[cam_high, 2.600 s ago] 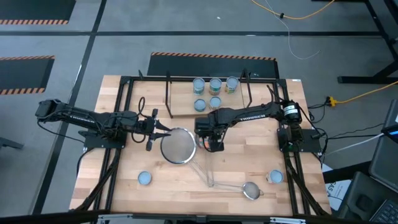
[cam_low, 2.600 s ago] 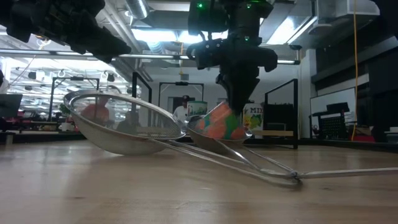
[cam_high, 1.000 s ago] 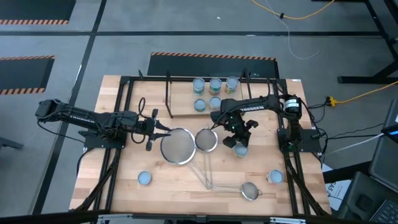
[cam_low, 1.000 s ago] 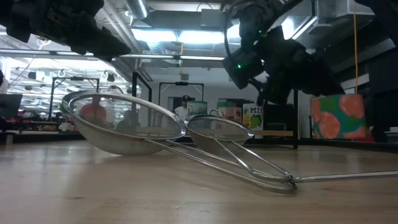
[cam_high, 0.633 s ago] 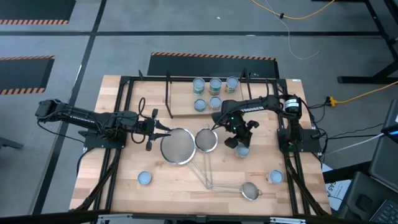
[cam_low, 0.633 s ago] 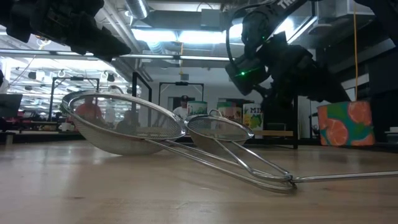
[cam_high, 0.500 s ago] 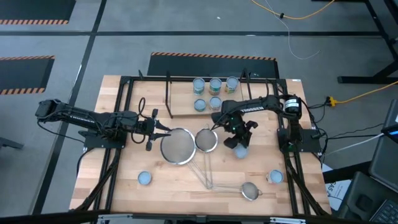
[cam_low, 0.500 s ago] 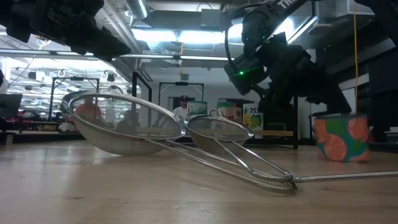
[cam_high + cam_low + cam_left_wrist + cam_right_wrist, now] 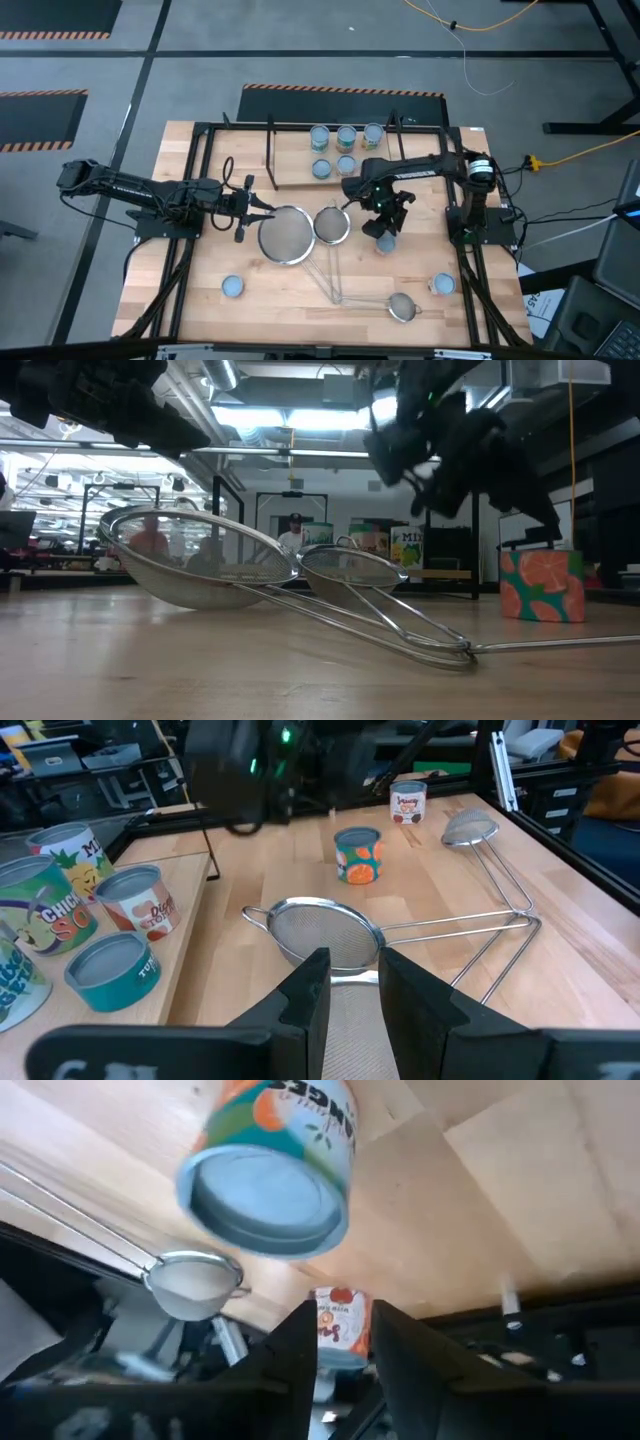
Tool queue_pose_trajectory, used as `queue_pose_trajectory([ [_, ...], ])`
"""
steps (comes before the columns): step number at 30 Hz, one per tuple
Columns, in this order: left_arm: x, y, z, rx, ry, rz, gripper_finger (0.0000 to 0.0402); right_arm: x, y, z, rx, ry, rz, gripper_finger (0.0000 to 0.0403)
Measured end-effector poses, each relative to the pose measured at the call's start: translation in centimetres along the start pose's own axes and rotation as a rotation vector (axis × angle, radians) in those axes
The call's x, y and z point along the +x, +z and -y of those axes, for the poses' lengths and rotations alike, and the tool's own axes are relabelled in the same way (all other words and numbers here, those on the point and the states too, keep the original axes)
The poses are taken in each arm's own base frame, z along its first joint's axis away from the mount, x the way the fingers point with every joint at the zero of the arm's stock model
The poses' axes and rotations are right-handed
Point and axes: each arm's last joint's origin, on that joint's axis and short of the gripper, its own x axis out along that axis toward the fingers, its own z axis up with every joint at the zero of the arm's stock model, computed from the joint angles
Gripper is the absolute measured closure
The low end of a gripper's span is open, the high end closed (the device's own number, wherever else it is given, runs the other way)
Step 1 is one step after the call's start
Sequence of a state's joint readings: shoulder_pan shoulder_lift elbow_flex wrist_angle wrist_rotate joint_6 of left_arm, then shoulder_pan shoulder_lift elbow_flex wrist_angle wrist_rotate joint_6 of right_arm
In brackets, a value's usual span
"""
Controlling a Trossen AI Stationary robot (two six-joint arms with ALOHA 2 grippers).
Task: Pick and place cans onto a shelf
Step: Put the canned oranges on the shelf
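Wooden table (image 9: 200, 270): five cans sit on the shelf (image 9: 290, 172); three wait nearby; right gripper (image 9: 385, 222) hangs parted, empty, above one (image 9: 543, 585).

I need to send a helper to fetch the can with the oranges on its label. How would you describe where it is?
Start at the shelf along the table's far edge, then come toward the middle of the table. The orange-label can stands upright alone there, just right of the medium strainer, below the right end effector; the other loose cans sit near the front edge.
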State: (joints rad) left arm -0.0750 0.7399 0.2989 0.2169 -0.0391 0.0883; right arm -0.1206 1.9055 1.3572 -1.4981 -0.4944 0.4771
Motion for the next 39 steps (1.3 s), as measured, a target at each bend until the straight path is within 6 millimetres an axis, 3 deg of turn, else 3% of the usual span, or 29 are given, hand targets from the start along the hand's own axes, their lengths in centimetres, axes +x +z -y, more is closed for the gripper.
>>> queue_pose_trajectory([
  [5,0.0,0.0,0.0,0.000,-0.004,0.001,0.0320,-0.8,-1.9,-1.4,0.026,-0.045,0.197,0.0301],
  [12,0.0,0.0,0.0,-0.005,-0.004,0.001,0.0320,-0.3,-2.0,-4.2,0.035,0.016,0.392,0.0301],
  [24,0.0,0.0,0.0,-0.006,-0.004,-0.004,0.0320,0.4,-2.4,-5.5,0.171,0.005,0.476,0.0301],
  [39,0.0,-0.1,0.0,-0.006,-0.005,-0.006,0.0320,1.8,-3.7,-6.9,0.218,-0.036,0.525,0.0301],
])
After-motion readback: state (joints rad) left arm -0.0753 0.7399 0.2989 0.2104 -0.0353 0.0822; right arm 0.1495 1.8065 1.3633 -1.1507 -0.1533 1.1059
